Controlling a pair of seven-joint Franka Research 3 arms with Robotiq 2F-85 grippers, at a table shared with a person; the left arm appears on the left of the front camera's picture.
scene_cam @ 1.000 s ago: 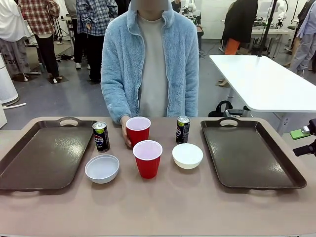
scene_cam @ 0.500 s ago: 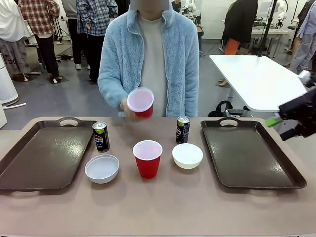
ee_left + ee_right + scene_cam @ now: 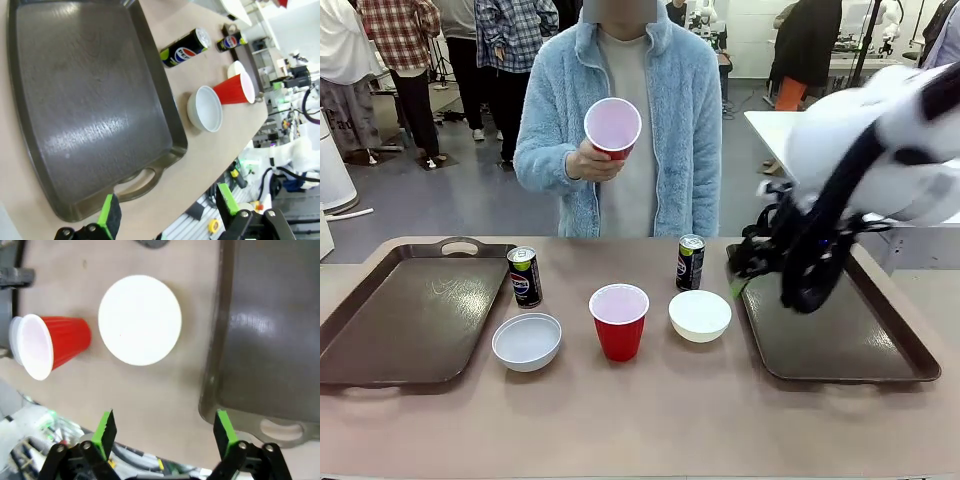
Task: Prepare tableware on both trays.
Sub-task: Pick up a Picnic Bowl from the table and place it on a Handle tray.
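Your right end effector (image 3: 165, 426) hangs wide near the small round white bowl (image 3: 140, 320); your left end effector (image 3: 166, 207) is wide too.

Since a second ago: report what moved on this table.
The person's hand lifted one red cup from the table to chest height and holds it. The right gripper, open, swung in from the right over the right tray's left rim. The other cup, bowls, cans and trays stayed.
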